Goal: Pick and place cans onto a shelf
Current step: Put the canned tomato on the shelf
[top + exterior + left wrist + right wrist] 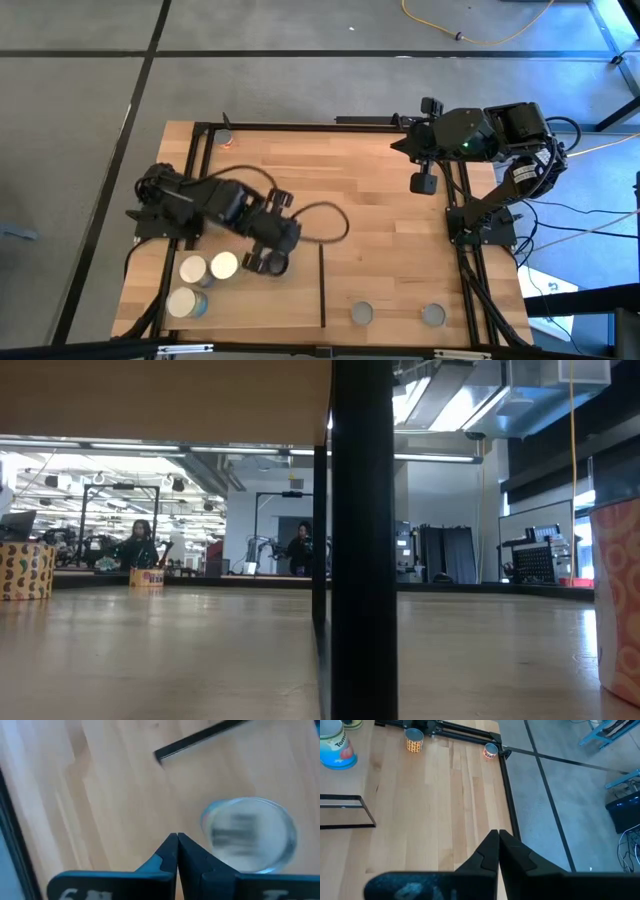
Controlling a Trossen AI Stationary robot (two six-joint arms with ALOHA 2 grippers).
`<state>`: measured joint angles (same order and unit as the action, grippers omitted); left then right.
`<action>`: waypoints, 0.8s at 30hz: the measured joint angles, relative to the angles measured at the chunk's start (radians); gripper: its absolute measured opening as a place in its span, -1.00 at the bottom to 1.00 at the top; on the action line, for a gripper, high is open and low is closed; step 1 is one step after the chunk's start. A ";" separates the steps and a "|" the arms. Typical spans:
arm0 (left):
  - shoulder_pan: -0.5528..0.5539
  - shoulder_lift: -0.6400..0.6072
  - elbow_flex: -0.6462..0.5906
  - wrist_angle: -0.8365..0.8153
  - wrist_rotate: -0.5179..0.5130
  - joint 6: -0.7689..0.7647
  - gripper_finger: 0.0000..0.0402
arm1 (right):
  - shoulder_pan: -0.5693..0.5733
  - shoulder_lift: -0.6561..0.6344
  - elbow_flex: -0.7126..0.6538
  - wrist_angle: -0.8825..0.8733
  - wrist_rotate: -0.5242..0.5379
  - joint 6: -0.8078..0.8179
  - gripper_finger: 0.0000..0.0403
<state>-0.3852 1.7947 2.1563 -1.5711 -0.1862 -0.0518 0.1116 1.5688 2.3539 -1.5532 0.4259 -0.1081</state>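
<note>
Three cream-topped cans (193,268), (224,265), (186,302) stand upright at the table's near left. Two grey-topped cans (361,314), (432,315) stand near the front edge on the pale wood (395,280), right of the thin black strip (322,285). My left gripper (264,262) is shut and hangs just right of the cream-topped cans. Its wrist view (177,840) shows a blurred can top (247,835) close beside the fingertips, with no touch that I can see. My right gripper (422,183) is shut and empty, raised at the far right (498,837).
A black metal frame (200,150) edges the table. A small can (228,138) stands at the far left corner. The right wrist view shows a blue-labelled can (337,745), a yellow can (414,740) and a black bracket (345,810). A black post (362,540) fills the low view's middle.
</note>
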 joint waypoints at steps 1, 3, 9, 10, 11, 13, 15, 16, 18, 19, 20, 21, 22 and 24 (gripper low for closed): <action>0.021 0.000 0.000 0.000 0.019 -0.016 -1.00 | 0.000 0.000 0.000 0.000 0.000 -0.001 -0.93; 0.059 -0.001 -0.005 0.002 0.076 -0.046 -1.00 | 0.000 0.000 0.000 0.000 0.000 -0.001 -0.93; 0.123 -0.001 -0.092 0.000 0.179 -0.069 -1.00 | 0.000 0.000 0.000 0.000 0.000 -0.003 -0.93; 0.125 -0.001 -0.108 0.001 0.201 -0.059 -1.00 | 0.000 0.000 0.000 0.000 0.000 -0.004 -0.93; 0.125 -0.001 -0.121 0.002 0.218 -0.044 -1.00 | 0.000 0.000 0.000 0.000 0.000 -0.004 -0.93; 0.120 -0.001 -0.148 0.015 0.228 -0.012 -1.00 | 0.000 0.000 0.000 0.000 0.000 -0.004 -0.93; 0.115 0.000 -0.162 0.032 0.230 0.007 -1.00 | 0.000 0.000 0.000 0.000 0.000 -0.004 -0.93; 0.115 0.000 -0.166 0.036 0.231 0.009 -1.00 | 0.000 0.000 0.000 0.000 0.000 -0.005 -0.93; 0.116 0.000 -0.167 0.043 0.231 0.016 -1.00 | 0.000 0.000 0.000 0.000 0.000 -0.005 -0.93; 0.116 0.000 -0.167 0.043 0.234 0.025 -1.00 | 0.000 0.000 0.000 0.000 0.000 -0.005 -0.93; 0.115 0.000 -0.168 0.043 0.243 0.035 -1.00 | 0.000 0.000 0.000 0.000 0.000 -0.005 -0.93; 0.114 0.000 -0.168 0.044 0.253 0.044 -1.00 | 0.000 0.000 0.000 0.000 0.000 -0.005 -0.93; 0.112 0.000 -0.168 0.046 0.262 0.054 -1.00 | 0.000 0.000 0.000 0.000 0.000 -0.005 -0.93; 0.106 0.000 -0.168 0.049 0.275 0.066 -1.00 | 0.000 0.000 0.000 0.000 0.000 -0.005 -0.93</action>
<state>-0.2795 1.7947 1.9884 -1.5223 0.0890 0.0145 0.1116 1.5688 2.3539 -1.5536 0.4259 -0.1135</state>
